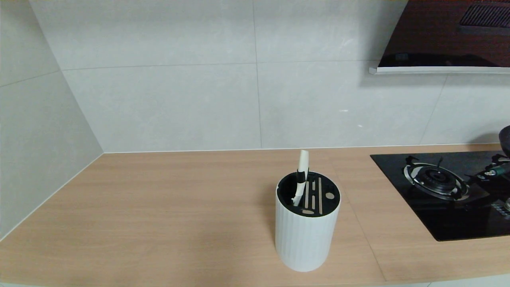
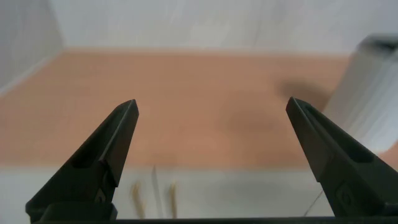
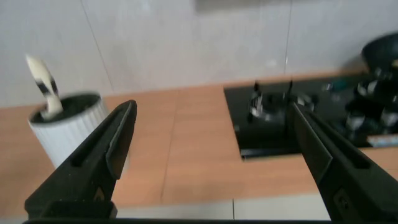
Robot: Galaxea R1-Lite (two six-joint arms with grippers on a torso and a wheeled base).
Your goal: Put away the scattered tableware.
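Note:
A white ribbed cylindrical holder (image 1: 306, 233) with a black slotted top stands on the wooden counter (image 1: 159, 207), near its front edge. One utensil with a white handle and a black band (image 1: 301, 170) sticks up out of the holder, leaning slightly. My left gripper (image 2: 211, 118) is open, held in front of the counter's edge, with the holder (image 2: 367, 93) off to one side. My right gripper (image 3: 211, 118) is open too, off the counter's front, between the holder (image 3: 65, 130) with its utensil (image 3: 43, 84) and the stove (image 3: 280, 121).
A black gas stove (image 1: 446, 191) with a burner sits at the right of the counter, a dark pan (image 1: 504, 139) at its far edge. A range hood (image 1: 442, 40) hangs above. Tiled walls close off the back and left. Cabinet doors (image 2: 155, 196) lie below the counter.

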